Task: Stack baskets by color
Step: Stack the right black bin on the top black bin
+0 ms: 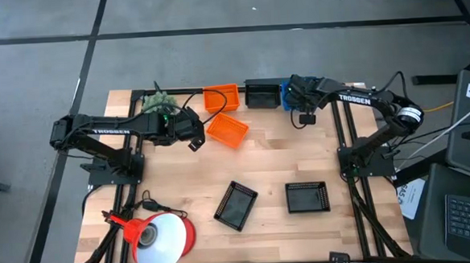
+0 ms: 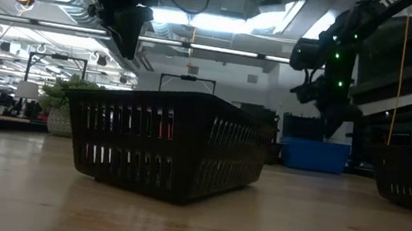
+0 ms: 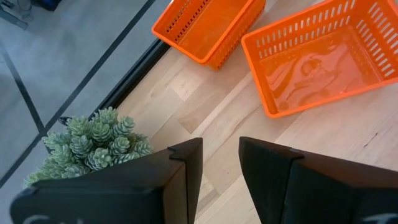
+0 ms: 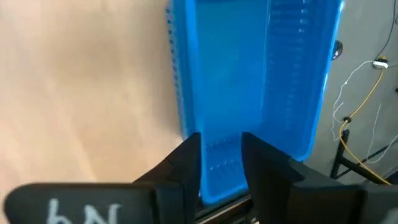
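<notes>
On the pale wooden counter (image 1: pixel 269 158), the red-orange lamp (image 1: pixel 156 236) sits at the near left corner and the small green plant (image 1: pixel 158 101) at the far left. The left pincer (image 1: pixel 195 142) hangs slightly parted and empty beside two orange baskets (image 1: pixel 224 116), with two black baskets (image 1: pixel 271 200) lying apart near the front edge. A third black basket (image 1: pixel 260 93) touches the blue basket (image 4: pixel 249 81) at the far edge, where the right pincer (image 4: pixel 221 165) hovers parted, gripping nothing; grey floor surrounds the counter, and a dim office with ceiling lights lies behind.

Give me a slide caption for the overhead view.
Right gripper hovers by the blue basket; two orange baskets sit unstacked.
</notes>
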